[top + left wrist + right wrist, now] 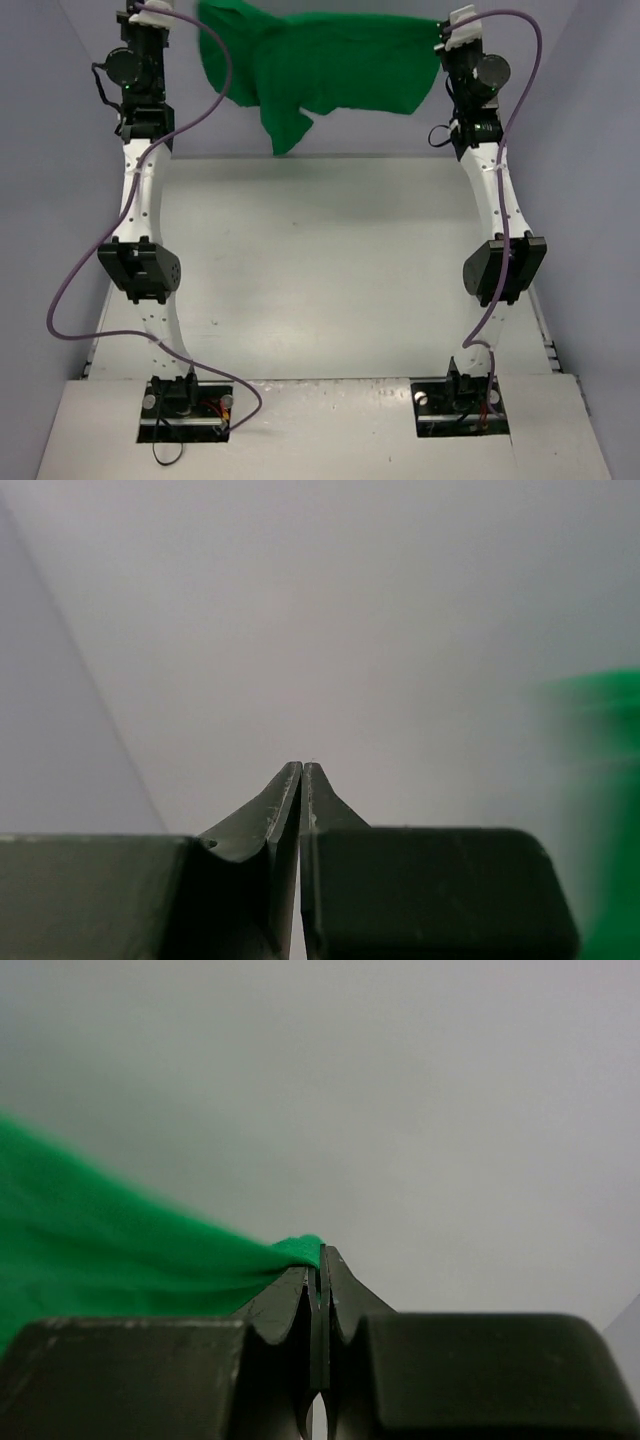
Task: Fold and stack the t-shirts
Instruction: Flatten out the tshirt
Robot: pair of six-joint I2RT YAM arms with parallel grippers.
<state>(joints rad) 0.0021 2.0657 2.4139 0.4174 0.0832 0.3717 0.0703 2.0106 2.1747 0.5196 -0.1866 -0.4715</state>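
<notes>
The right gripper [322,1258] clamped an edge of the green t-shirt [320,70], holding it above the table's [320,290] far side, likely to spread it. The left gripper [301,770] was pinched together, apparently empty.

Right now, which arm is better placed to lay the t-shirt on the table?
Right. The right gripper pinches an edge of the t-shirt; the left gripper is shut on nothing, cloth off to its side.

Bright-green t-shirt [320,70] aloft, spread sideways
</notes>
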